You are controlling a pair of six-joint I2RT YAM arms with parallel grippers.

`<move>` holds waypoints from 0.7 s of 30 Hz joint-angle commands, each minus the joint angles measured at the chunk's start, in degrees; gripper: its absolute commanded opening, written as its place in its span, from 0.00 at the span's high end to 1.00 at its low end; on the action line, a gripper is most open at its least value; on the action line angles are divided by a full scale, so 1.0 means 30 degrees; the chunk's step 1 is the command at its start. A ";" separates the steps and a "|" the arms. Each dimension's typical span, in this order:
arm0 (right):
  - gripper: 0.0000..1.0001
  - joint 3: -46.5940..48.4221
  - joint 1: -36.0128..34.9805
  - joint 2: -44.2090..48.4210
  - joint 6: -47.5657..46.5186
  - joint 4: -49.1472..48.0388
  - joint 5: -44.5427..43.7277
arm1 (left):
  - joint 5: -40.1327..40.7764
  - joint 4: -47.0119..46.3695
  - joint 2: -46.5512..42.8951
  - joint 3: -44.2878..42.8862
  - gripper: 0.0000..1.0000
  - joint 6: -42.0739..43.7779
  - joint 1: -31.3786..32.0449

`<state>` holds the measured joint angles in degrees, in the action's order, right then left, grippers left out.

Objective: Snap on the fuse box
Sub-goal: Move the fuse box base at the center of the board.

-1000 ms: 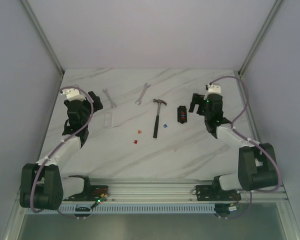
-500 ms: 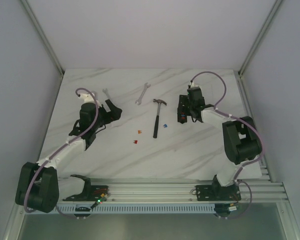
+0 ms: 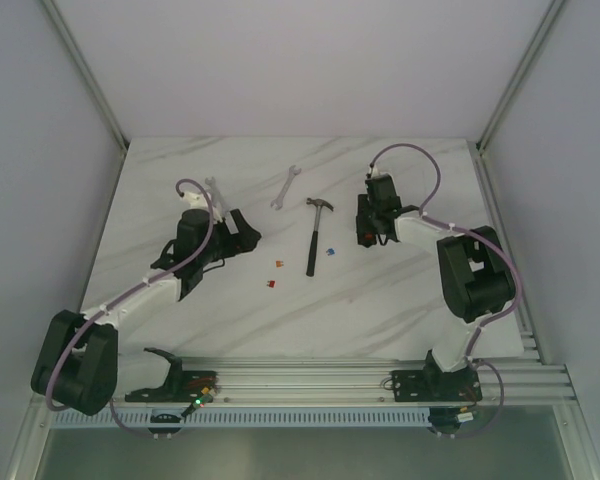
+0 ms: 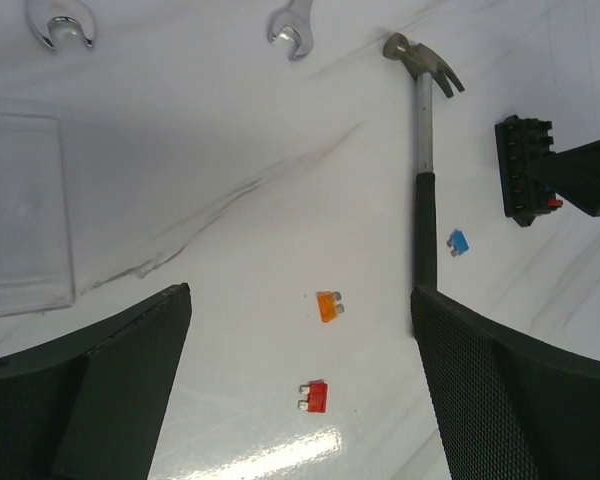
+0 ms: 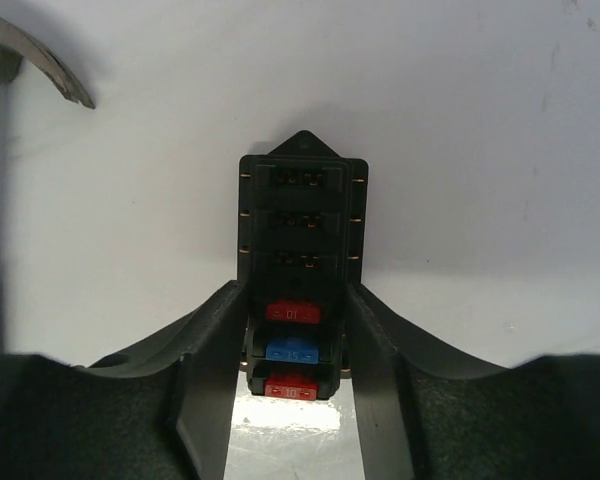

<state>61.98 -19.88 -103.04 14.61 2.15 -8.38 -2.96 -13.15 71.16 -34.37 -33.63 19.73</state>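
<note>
Pinching the near end of the fuse box point(image 5: 300, 215), the right gripper point(image 5: 292, 292) has one finger against each long side, as far as the wrist view shows. Between those fingers sit three fuses on the box face, a red fuse point(image 5: 293, 312), a blue one point(image 5: 293, 352) and another red point(image 5: 290, 388). Three dark slots lie just past the fingertips. The box lies flat on the white marble table point(image 5: 480, 150).

Out to the left of the right jaws and a little ahead is the hammer point(image 5: 40, 60), apart from the box. Only its curved head and a bit of shaft show at the frame edge.

The left gripper point(image 4: 300, 295) is spread wide over the table. In line with the gap between its fingers lie a loose orange fuse point(image 4: 328, 306) and, closer in, a loose red fuse point(image 4: 315, 397). Ahead of the right finger lies the hammer handle, with a loose blue fuse point(image 4: 459, 242) just beside it.

Further out to the right the box appears again, with a right-arm finger on it. Ahead of the left finger lies a clear plastic cover point(image 4: 25, 215), and two wrench heads point(image 4: 60, 25) are furthest ahead.

From the top view the right gripper is far right of the left one, with the hammer between them.
</note>
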 commanded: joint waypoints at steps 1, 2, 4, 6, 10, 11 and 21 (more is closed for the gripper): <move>0.54 -0.0194 -0.0053 0.0031 -0.1017 0.0699 -0.0107 | -0.0763 0.0349 0.0325 -0.0664 0.00 -0.0071 0.0287; 0.57 -0.0248 -0.0068 0.0150 -0.1184 0.0851 -0.0033 | -0.0931 0.0407 0.0340 -0.0649 0.00 -0.0111 0.0329; 0.60 -0.0464 -0.0146 0.0547 -0.1625 0.1238 0.0159 | -0.1219 0.0503 0.0269 -0.0700 0.00 -0.0157 0.0451; 0.62 -0.0838 -0.0304 0.1159 -0.2241 0.1695 0.0309 | -0.1510 0.0633 0.0156 -0.0720 0.00 -0.0176 0.0577; 0.63 -0.2283 -0.0680 0.2842 -0.2614 0.2593 0.0690 | -0.2108 0.1044 -0.0162 -0.0704 0.00 -0.0271 0.0845; 0.63 -0.2669 -0.0842 0.3285 -0.2442 0.2886 0.0766 | -0.2223 0.1171 -0.0270 -0.0694 0.00 -0.0337 0.0926; 0.61 -0.6017 -0.4873 0.7124 0.4146 0.5113 -0.0245 | -0.2432 0.2127 -0.1444 -0.0166 0.00 -0.1165 0.1687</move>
<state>46.24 -30.92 -84.25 17.21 13.76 -7.42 -9.04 -8.71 68.47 -35.07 -35.55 23.94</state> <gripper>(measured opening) 0.451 0.998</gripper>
